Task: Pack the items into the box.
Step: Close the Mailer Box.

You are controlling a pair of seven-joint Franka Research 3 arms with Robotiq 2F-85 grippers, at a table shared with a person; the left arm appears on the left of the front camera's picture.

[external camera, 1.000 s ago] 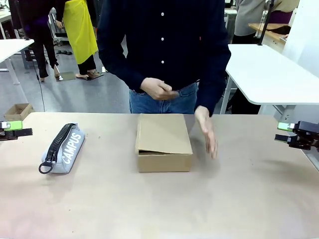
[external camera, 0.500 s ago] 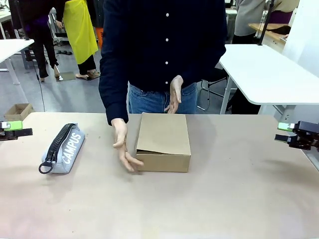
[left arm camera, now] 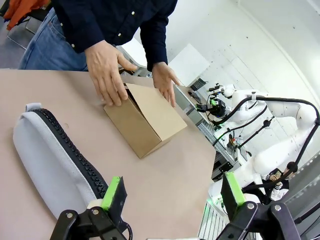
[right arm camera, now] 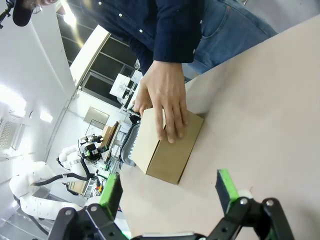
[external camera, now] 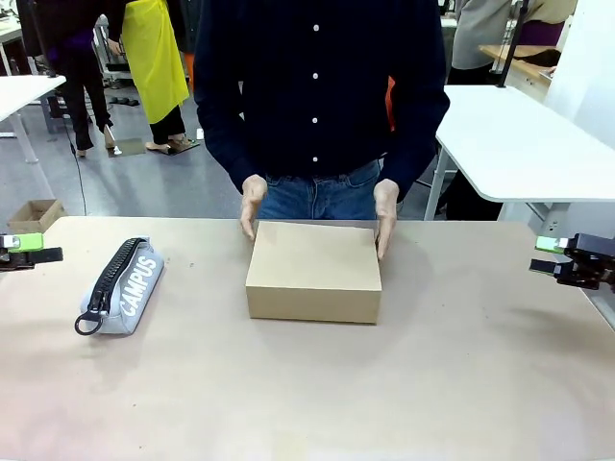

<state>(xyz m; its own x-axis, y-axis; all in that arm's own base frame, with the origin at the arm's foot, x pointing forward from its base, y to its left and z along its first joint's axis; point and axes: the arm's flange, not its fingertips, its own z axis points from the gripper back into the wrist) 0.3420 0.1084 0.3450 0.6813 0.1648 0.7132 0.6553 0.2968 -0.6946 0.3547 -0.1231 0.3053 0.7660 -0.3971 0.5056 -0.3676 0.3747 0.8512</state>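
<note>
The brown cardboard box [external camera: 312, 274] lies in the middle of the table, its lid slightly ajar at the far side. A person across the table holds its far corners with a hand [external camera: 252, 204] on one side and the other hand [external camera: 386, 218] opposite. The box and the pencil case are in view. My left gripper [external camera: 29, 248] hovers open at the table's left edge, far from the box [left arm camera: 145, 120]; in its wrist view the left gripper [left arm camera: 171, 192] has nothing between its fingers. My right gripper [external camera: 548, 256] is open at the right edge, and the right gripper [right arm camera: 168, 189] looks across bare table at the box [right arm camera: 167, 147].
A grey zipped "CAMPUS" pencil case [external camera: 123, 285] [left arm camera: 50, 160] lies left of the box, close in front of my left gripper. A white table [external camera: 519, 144] stands behind at the right. A small carton [external camera: 34, 213] sits on the floor at the left.
The person's hands moved from beside the box and at the waist to the box's far corners. The lid, slightly ajar at the near side before, is now ajar at the far side, and the box sits squarer. Neither gripper has moved.
</note>
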